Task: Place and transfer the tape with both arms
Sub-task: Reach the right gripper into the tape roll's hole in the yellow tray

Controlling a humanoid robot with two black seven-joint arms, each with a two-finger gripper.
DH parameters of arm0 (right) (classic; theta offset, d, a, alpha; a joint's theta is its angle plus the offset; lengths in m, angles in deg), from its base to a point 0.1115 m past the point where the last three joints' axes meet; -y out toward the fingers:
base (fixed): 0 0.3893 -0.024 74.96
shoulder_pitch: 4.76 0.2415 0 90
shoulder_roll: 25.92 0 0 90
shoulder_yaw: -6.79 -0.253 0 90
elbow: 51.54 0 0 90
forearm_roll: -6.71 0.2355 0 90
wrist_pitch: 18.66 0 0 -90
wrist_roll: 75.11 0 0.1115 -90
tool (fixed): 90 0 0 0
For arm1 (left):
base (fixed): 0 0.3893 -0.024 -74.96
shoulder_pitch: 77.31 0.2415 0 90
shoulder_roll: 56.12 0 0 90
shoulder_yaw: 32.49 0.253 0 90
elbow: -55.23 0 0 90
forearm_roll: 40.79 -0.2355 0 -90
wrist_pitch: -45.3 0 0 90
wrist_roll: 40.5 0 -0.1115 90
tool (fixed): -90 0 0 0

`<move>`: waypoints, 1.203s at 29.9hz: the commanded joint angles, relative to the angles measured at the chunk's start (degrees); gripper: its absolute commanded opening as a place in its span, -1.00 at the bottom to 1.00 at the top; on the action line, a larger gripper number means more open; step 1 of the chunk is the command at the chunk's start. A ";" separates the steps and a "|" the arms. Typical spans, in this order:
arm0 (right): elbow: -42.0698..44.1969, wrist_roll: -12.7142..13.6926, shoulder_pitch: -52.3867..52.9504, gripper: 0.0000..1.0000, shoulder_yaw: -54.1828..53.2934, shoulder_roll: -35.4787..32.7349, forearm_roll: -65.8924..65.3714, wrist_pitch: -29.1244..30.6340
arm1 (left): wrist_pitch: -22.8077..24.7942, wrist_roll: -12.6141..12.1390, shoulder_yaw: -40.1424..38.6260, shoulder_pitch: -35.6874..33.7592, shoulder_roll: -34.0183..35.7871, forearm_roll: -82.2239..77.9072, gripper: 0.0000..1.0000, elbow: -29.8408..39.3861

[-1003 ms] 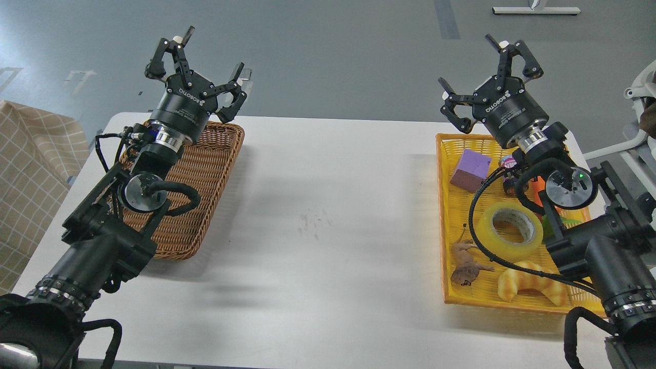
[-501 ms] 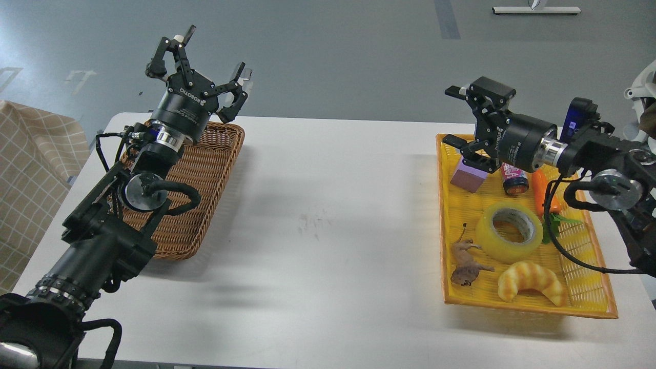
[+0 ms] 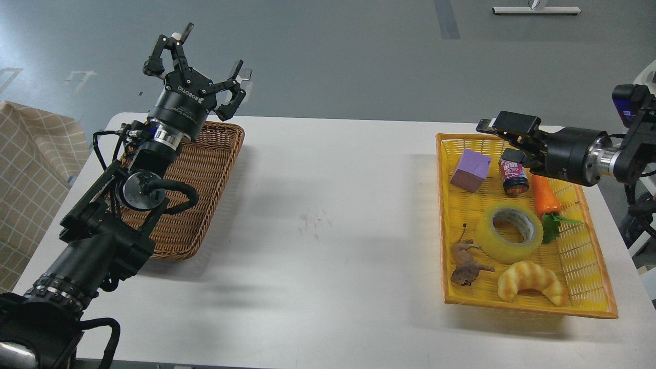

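The tape (image 3: 493, 244), a wide yellow translucent roll with a grey-white core, lies flat in the middle of the yellow plastic basket (image 3: 442, 220) at the right. My right gripper (image 3: 501, 139) comes in sideways from the right and hovers over the basket's far end, above the small jar and behind the tape. Its fingers stand apart and hold nothing. My left gripper (image 3: 211, 52) is raised above the far end of the brown wicker basket (image 3: 205, 174) at the left, open and empty.
The yellow basket also holds a purple block (image 3: 470, 170), a small dark jar (image 3: 514, 177), a toy carrot (image 3: 545, 196), a brown toy animal (image 3: 465, 262) and a croissant toy (image 3: 530, 282). The white table (image 3: 328, 205) lies between the baskets.
My right arm has swung out to the right and turned the gripper sideways and lower, over the basket's far end. The tape is now uncovered. The left arm has barely moved.
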 commanded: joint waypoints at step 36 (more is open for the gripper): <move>-0.55 -0.17 -8.97 0.85 6.66 -2.29 -36.23 -1.47 | 0.00 0.09 -0.25 0.44 0.03 0.05 0.96 0.22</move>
